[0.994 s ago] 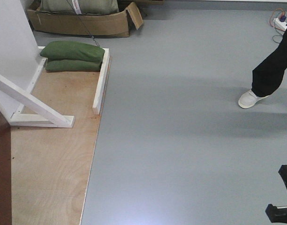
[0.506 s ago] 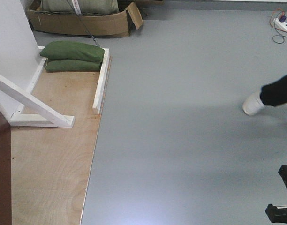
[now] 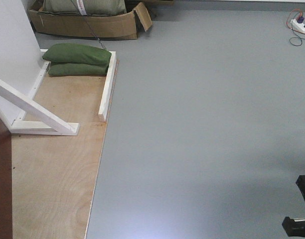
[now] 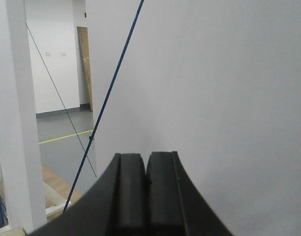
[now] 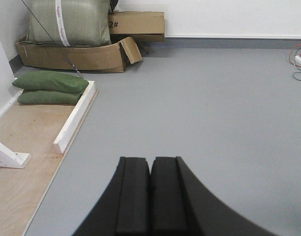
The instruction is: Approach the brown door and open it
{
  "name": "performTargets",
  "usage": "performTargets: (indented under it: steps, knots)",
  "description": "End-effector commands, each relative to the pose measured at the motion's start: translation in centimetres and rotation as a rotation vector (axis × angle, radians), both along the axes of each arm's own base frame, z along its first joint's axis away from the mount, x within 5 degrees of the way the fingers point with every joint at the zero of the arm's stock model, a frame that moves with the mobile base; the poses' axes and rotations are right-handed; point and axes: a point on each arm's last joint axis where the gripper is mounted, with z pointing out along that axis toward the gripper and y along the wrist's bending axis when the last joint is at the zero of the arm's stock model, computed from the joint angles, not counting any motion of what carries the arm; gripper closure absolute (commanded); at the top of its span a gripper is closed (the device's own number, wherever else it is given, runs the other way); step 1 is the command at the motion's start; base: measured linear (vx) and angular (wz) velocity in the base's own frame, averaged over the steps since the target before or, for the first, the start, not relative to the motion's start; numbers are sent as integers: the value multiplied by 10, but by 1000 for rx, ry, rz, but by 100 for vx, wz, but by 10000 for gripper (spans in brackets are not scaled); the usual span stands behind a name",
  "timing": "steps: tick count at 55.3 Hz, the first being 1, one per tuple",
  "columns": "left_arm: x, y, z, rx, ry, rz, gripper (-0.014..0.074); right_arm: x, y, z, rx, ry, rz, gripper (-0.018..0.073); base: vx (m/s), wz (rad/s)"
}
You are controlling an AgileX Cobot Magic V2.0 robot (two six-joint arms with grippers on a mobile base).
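Pressing pad to pad, left pincer [image 4: 145, 194] holds nothing; white panel [image 4: 214, 88] fills its view, blue cord [image 4: 108, 93] slanting across. Right pincer [image 5: 150, 194]: pads together too, empty, above bare grey floor [image 5: 214, 113]. Brown door [image 3: 0, 184]: only a dark reddish sliver at the left edge of the front view, by the near left corner of the plywood sheet [image 3: 58, 169]; handle not in view. Beyond it, a white diagonal brace [image 3: 35, 110] props the panel. Two green sandbags [image 3: 77, 59] are stacked at the sheet's far edge, touching the white batten [image 3: 107, 84] along its right edge. Cardboard box [image 3: 87, 25] sits behind them on the floor. Power strip [image 3: 298, 24] at the far right corner.
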Motion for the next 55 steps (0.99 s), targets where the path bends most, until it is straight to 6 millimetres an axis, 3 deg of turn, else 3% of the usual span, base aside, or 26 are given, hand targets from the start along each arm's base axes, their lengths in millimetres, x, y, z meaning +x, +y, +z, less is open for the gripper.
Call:
performTargets:
  steps: [1,21,55]
  knots:
    - [2,0,13,66,63,-27,460,2,0,6,-5,-79,-2,559,0,0]
    - [16,19,7,35,77,-129,460,2,0,6,-5,-79,-2,559,0,0]
    - [30,21,0,57,-168,-417,460,2,0,6,-5,-79,-2,559,0,0]
